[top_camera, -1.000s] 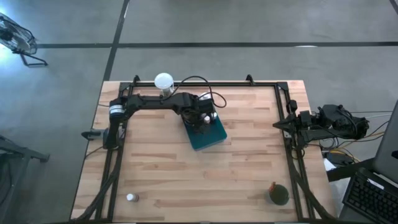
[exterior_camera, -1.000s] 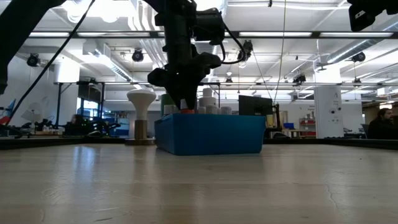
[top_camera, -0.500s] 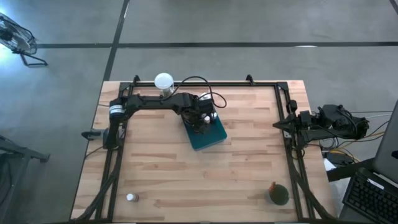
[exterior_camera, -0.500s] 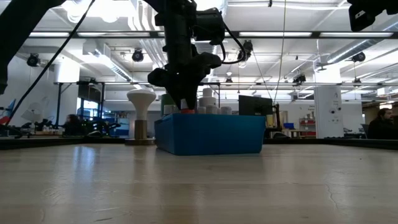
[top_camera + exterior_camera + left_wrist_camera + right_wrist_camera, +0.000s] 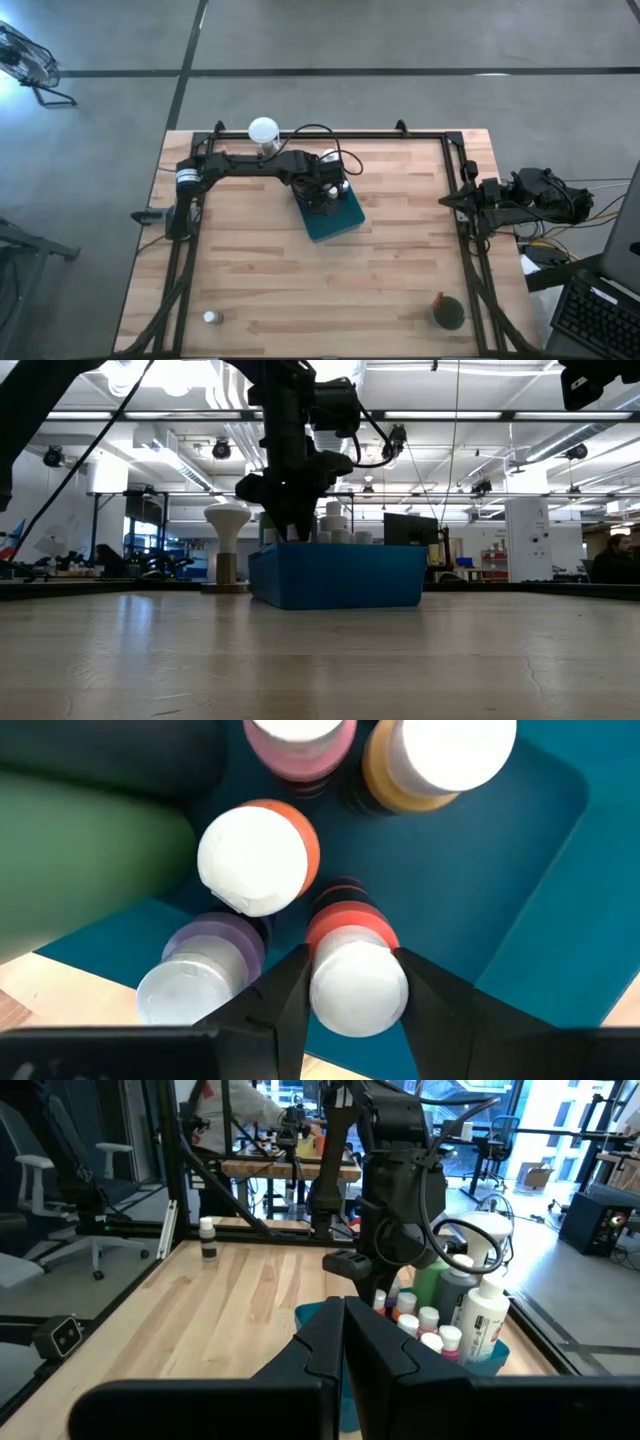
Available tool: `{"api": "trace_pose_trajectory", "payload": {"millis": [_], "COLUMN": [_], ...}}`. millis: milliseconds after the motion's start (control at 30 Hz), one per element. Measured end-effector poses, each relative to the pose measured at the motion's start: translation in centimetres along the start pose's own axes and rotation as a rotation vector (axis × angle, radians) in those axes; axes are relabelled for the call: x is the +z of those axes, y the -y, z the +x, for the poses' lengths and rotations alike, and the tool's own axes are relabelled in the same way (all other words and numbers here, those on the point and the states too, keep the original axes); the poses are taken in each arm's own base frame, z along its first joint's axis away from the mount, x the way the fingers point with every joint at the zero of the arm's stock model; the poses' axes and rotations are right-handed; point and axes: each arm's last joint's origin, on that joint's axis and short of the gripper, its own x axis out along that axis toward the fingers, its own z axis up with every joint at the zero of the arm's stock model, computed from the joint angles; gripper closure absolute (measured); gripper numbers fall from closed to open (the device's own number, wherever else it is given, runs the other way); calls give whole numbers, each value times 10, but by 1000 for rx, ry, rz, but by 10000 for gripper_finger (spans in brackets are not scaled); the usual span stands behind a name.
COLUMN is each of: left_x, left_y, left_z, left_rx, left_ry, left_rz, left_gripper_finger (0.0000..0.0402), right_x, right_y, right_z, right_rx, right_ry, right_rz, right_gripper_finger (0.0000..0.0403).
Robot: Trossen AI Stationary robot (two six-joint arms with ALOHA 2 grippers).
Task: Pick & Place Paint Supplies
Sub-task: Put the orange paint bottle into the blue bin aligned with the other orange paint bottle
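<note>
My left gripper (image 5: 356, 982) points down into the teal tray (image 5: 340, 222) at the table's far middle, shut on a red, white-capped paint bottle (image 5: 350, 925). Around that bottle in the tray stand an orange bottle (image 5: 258, 858), a purple one (image 5: 200, 982), a pink one (image 5: 300, 742), a brown one (image 5: 440, 755) and a large green one (image 5: 90, 850). One small white-capped bottle (image 5: 211, 318) stands alone on the table's near left. My right gripper (image 5: 345, 1335) is shut on nothing and parked at the table's right edge (image 5: 466, 200). My left gripper pinches the red bottle's white cap (image 5: 358, 988) between its two fingers, one on each side. The fingers come from above, pointing down. The bottle is upright among the other bottles; whether its base rests on the tray floor is hidden by the cap.
A white globe on a metal base (image 5: 263, 131) stands at the far edge, to the left of the tray's far end. A dark green round thing (image 5: 447, 313) lies near the front right corner. Bare wood stretches between the tray and the near edge.
In the low view, the red part of the bottle that showed just above the tray's near wall under my left gripper has sunk behind that wall. Both arms have otherwise kept still.
</note>
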Motion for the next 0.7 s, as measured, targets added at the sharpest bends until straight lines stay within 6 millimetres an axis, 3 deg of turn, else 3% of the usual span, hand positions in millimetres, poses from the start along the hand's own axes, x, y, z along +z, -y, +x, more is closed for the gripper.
{"api": "trace_pose_trajectory", "payload": {"millis": [700], "left_x": [1], "left_y": [0], "left_z": [2], "left_rx": [-9], "left_ry": [12], "left_rz": [17], "left_gripper_finger": [257], "right_x": [0], "right_y": [0], "right_z": [0], "right_rx": [0], "right_ry": [0], "right_rz": [0], "right_gripper_finger": [394]}}
